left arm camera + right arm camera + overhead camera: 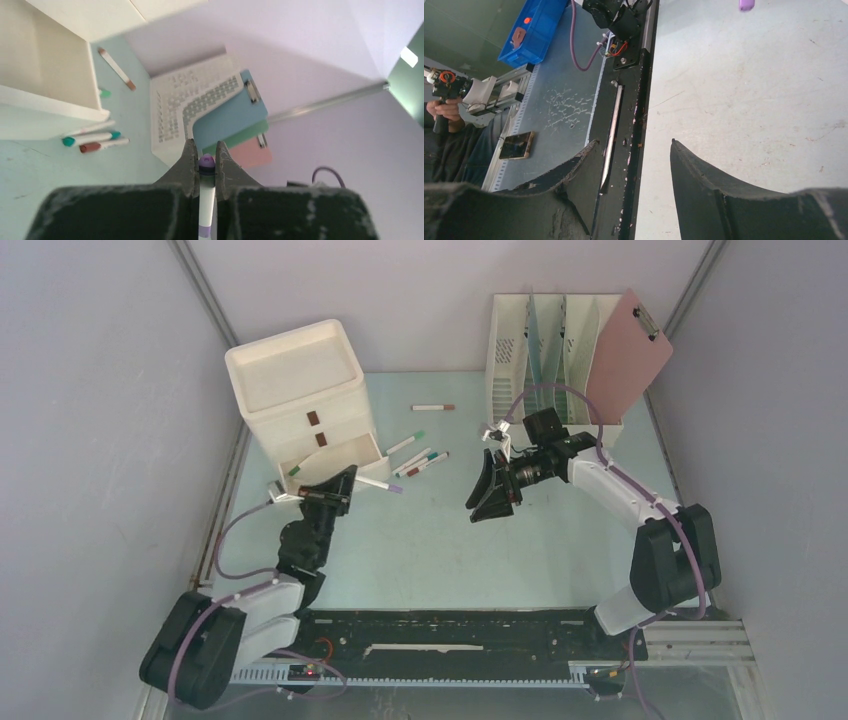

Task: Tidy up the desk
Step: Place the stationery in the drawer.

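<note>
Desk [440, 540]: pale mint top filling the floor between the grey walls, ahead of both arm bases, with a black slotted rail [440, 625] along its near edge.

Cream drawer unit [300, 390] at back left. Bottom drawer [320, 462] pulled open, a green-capped marker [303, 468] lying in it.

Cream file rack [505, 370] at back right, holding a pink clipboard [625, 355] that leans out to the right. The left wrist view also shows a blue and a green clipboard in the rack.

Right gripper [634, 147] over mid-desk, jaws spread wide, nothing between them.

Left gripper [206, 155] just in front of the open drawer, clamped on a white marker with a purple cap [206, 200].

Loose markers: a cluster of four [418, 458] beside the drawer front, caps green, teal and brown. One brown-ended marker [433, 407] lies alone farther back, between drawer unit and rack.
</note>
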